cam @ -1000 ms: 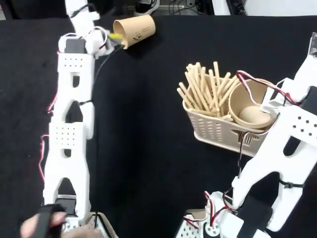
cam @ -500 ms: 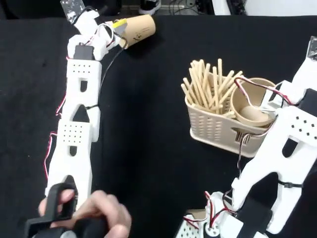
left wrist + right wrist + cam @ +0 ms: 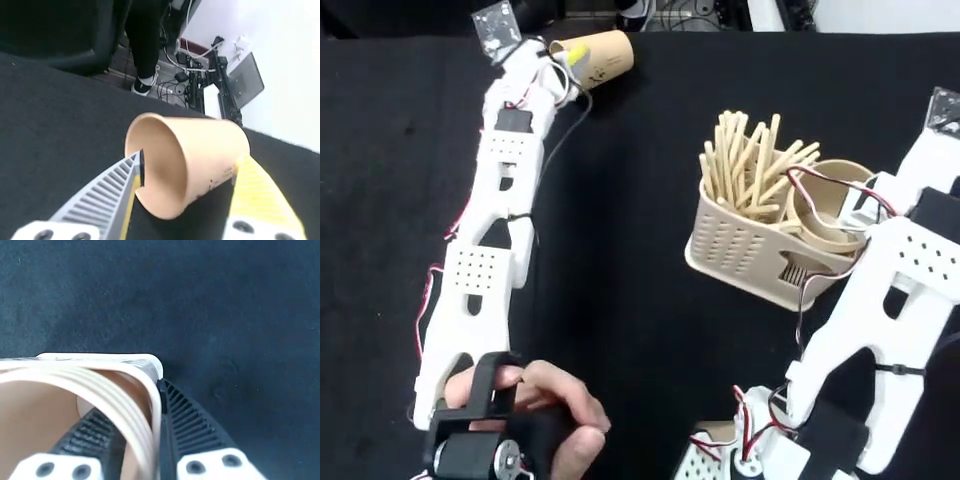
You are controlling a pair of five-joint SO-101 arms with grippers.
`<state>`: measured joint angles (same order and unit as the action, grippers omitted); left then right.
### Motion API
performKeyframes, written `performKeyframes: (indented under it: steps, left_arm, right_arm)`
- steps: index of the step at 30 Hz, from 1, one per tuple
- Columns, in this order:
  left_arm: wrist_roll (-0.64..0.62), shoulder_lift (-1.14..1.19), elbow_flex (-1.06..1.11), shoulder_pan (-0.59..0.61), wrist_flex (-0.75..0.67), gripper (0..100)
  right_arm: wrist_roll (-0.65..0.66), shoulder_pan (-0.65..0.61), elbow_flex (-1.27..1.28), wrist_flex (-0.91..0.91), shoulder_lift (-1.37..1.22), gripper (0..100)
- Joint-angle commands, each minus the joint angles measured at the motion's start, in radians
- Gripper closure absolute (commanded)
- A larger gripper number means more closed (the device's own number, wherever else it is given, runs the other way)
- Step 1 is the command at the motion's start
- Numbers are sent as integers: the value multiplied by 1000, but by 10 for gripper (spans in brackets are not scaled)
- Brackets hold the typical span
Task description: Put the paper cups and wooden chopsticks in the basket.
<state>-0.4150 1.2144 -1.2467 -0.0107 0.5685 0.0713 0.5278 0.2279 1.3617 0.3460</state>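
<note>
Basket (image 3: 740, 245) pinched by right tool (image 3: 131, 402) (left tool (image 3: 187, 160) wide around printed paper cup (image 3: 175, 172)).

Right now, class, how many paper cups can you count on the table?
2 for sure: a tipped cup lying on its side at the left tool, and a second cup in the basket. Layered rims there suggest more nested inside.

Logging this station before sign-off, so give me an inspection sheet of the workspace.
Surface: black cloth table.
Job's things: paper cup on its side at the far edge; basket tilted, holding chopsticks and stacked cups.
Clutter: nothing seen.
Grippers: left gripper open around the lying cup; right gripper shut on the basket's wall.
Cables: red wire loops over the stacked cups.
Surroundings: floor cables and white wall beyond the table.
</note>
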Motion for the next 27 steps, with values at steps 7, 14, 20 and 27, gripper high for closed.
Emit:
performKeyframes:
  steps: [7, 14, 20, 27]
  left_arm:
    - [11, 43, 39, -21, -161, 711]
    - [103, 129, 41, -42, -173, 711]
    - [109, 137, 39, -45, -178, 713]
    - [209, 140, 4, -45, -203, 977]
  right_arm:
    - [6, 9, 2, -29, 35, 986]
    - [6, 9, 2, -29, 31, 986]
    - [6, 8, 38, -64, 38, 986]
    - [6, 6, 68, -110, 38, 986]
